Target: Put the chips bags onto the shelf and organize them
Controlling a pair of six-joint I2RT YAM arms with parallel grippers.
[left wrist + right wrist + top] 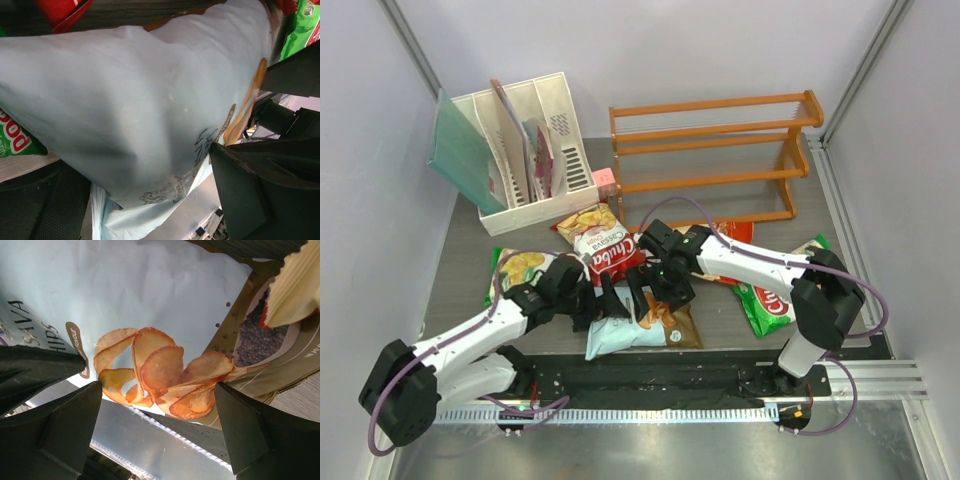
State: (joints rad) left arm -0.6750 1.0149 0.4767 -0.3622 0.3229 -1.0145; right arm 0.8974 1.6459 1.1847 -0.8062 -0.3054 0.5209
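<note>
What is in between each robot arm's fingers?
The light-blue chips bag. The wrist views show it in the gap between the left fingers and between the right fingers; the top view shows both arms meeting over it.

An orange-brown wooden shelf with three slatted tiers (pixel 715 155) stands upright at one o'clock on the worktop. A glossy light-blue and brown chips bag (pixel 620 335) lies at six. A red Chuba bag (pixel 612 258) lies at its twelve, a green Chuba bag (pixel 768 300) at its three, and a green and yellow bag (pixel 517 265) at its ten.
</note>
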